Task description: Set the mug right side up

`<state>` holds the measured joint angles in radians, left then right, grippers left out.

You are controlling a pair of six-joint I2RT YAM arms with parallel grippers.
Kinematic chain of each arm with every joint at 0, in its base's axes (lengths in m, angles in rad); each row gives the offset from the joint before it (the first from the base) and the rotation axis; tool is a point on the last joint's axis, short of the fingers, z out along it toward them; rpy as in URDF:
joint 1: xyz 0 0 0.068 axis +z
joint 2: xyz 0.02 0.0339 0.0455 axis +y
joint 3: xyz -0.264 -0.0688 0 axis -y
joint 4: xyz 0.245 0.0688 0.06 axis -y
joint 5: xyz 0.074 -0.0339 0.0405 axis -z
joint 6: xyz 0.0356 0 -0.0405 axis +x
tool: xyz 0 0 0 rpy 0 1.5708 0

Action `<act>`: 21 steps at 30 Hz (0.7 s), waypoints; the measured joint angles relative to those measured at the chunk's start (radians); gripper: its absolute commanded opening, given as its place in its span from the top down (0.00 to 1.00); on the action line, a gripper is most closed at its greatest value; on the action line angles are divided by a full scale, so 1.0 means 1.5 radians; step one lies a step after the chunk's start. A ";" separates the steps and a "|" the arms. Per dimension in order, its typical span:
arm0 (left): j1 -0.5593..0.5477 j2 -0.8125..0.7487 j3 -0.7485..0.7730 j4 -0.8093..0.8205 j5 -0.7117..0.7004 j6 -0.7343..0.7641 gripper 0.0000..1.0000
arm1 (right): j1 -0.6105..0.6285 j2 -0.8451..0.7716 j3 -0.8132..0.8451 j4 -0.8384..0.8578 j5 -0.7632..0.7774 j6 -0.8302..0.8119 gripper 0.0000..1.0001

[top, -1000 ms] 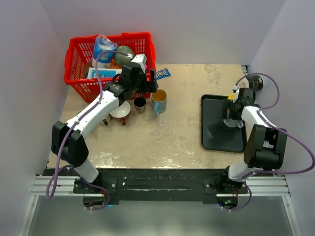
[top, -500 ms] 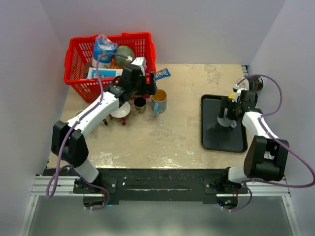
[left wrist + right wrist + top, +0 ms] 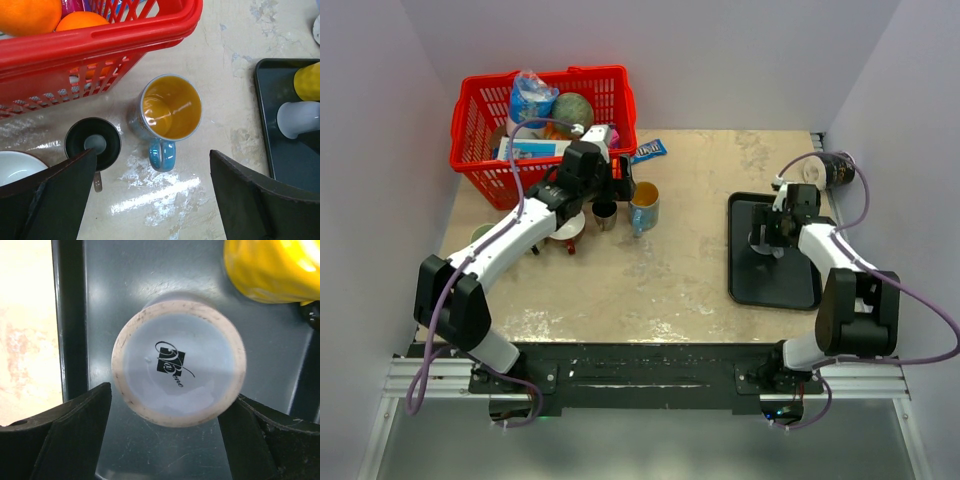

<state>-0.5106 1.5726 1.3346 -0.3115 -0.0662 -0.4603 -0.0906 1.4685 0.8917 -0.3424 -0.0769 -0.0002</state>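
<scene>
A white mug (image 3: pixel 178 359) stands upside down on the black tray (image 3: pixel 130 270), its base with a dark logo facing up. My right gripper (image 3: pixel 172 395) is open right above it, one finger on each side of the base, not gripping. In the top view this gripper (image 3: pixel 767 238) hangs over the tray's middle and hides most of the mug. The mug also shows in the left wrist view (image 3: pixel 297 119). My left gripper (image 3: pixel 152 151) is open and empty above an upright blue mug (image 3: pixel 171 107) with an orange inside.
A yellow object (image 3: pixel 272 267) lies on the tray beside the white mug. A red basket (image 3: pixel 470 130) of groceries stands at the back left. A small black cup (image 3: pixel 93 143) and a white bowl (image 3: pixel 565 225) sit by the blue mug (image 3: pixel 643 207). A dark can (image 3: pixel 835 170) lies on its side behind the tray.
My right gripper has moved left across the tray and now straddles the white mug's base. My left gripper has drawn back slightly from the blue mug, still open.
</scene>
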 measured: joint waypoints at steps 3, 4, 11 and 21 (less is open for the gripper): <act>0.000 -0.014 -0.017 0.007 0.001 -0.001 0.01 | 0.022 0.020 0.005 -0.005 0.028 -0.002 0.26; 0.000 -0.017 -0.021 0.008 0.002 -0.001 0.02 | 0.027 0.027 0.006 -0.006 0.038 -0.005 0.29; 0.000 -0.020 -0.027 0.014 0.002 -0.007 0.02 | 0.036 0.050 0.016 -0.017 0.073 -0.019 0.52; 0.000 -0.020 -0.027 0.023 0.002 -0.007 0.02 | 0.045 0.050 0.016 -0.020 0.096 -0.017 0.61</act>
<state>-0.5106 1.5425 1.2938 -0.2775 -0.0628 -0.4709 -0.0235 1.5436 0.9150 -0.3725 0.0666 -0.0250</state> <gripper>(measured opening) 0.984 0.399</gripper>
